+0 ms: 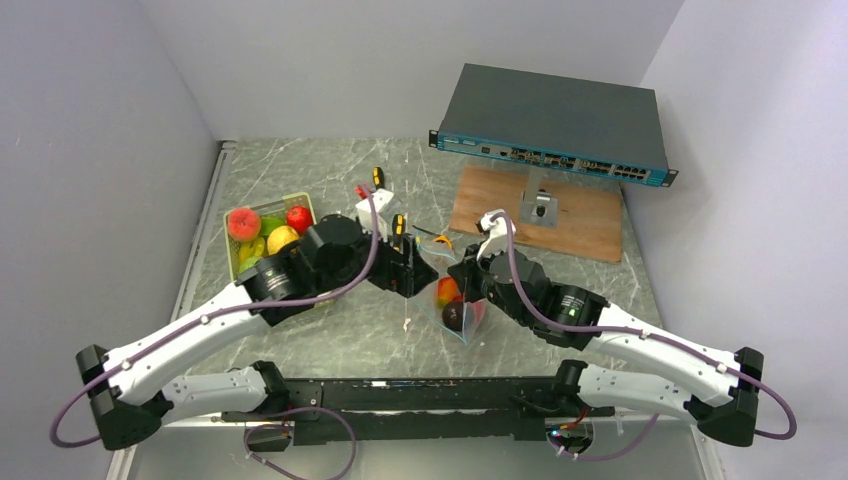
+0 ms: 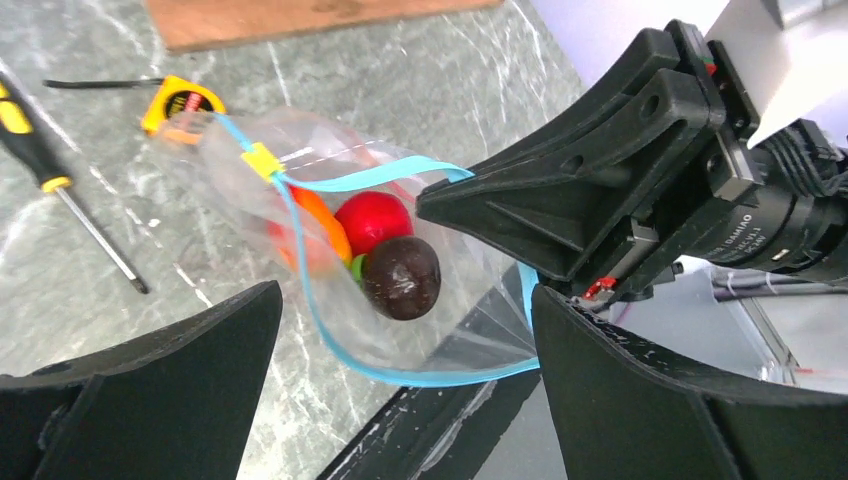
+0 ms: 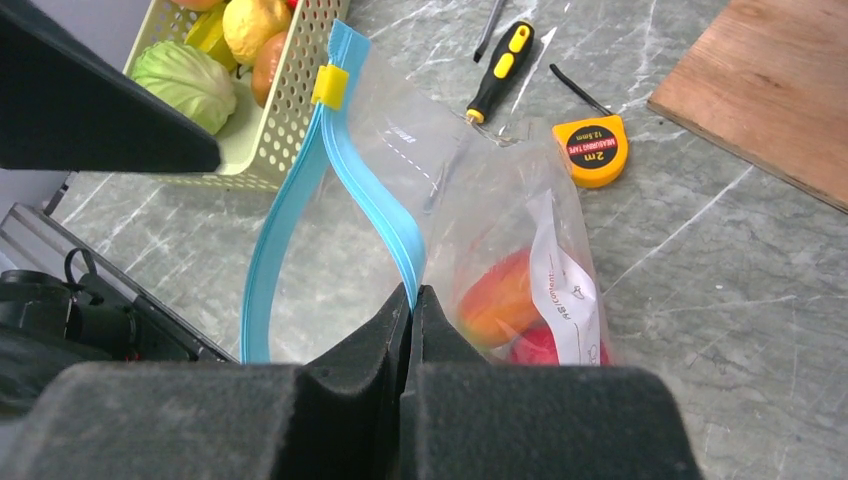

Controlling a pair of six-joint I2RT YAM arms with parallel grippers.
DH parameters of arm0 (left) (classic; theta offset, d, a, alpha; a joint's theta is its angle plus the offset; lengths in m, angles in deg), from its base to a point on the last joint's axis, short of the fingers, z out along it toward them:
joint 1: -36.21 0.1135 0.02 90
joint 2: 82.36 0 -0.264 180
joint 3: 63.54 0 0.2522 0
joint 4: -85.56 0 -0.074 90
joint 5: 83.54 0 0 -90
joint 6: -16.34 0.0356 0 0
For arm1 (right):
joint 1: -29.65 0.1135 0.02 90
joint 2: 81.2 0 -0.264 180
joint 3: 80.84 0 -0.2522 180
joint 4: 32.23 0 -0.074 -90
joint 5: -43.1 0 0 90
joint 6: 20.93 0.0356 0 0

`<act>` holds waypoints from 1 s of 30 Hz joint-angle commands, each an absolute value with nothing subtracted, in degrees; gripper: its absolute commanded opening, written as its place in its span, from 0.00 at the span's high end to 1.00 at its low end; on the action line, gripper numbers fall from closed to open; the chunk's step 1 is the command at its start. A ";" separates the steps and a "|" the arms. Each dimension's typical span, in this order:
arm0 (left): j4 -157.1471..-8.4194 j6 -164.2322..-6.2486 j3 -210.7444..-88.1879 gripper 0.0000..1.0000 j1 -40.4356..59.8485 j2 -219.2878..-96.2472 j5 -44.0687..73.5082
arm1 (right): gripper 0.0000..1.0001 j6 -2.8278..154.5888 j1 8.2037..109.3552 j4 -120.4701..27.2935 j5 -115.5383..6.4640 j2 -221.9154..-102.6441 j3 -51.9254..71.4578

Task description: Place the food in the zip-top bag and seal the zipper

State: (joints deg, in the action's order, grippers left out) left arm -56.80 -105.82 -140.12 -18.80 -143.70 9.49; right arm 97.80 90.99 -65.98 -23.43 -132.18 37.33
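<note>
plainly, grey marble table [image 1: 330, 340], pale walls [image 1: 100, 150]; left hand [image 2: 405, 300] spread, right hand [image 3: 413, 295] pinching zip-top bag [image 3: 480, 190].

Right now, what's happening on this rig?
The right hand is shut on the mouth edge of the zip-top bag, holding it open. The left hand is open and empty by the mouth. Several toy fruits lie inside the bag; more fruit sits in the green tray. The zipper is not sealed.

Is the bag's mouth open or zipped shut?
Open. The zipper on the zip-top bag forms a wide loop, blue strips apart.
</note>
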 commanded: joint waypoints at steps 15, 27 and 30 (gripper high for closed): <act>-37.27 -113.18 -131.97 0.00 1.06 -129.78 -14.03 | 1.00 93.73 90.98 -66.09 -19.98 -136.71 35.30; -44.89 -102.22 -132.05 0.02 23.04 -145.78 -1.92 | 1.00 92.25 90.99 -66.05 -22.11 -136.38 35.21; -45.66 -101.15 -133.18 0.03 25.61 -151.21 -2.14 | 1.00 92.12 90.89 -65.88 -23.25 -136.08 35.27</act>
State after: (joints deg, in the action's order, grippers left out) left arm -42.70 -104.66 -129.81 22.86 -146.57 -3.76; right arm 93.05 90.97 -66.53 -21.97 -137.43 37.46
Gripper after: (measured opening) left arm 0.980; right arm 0.007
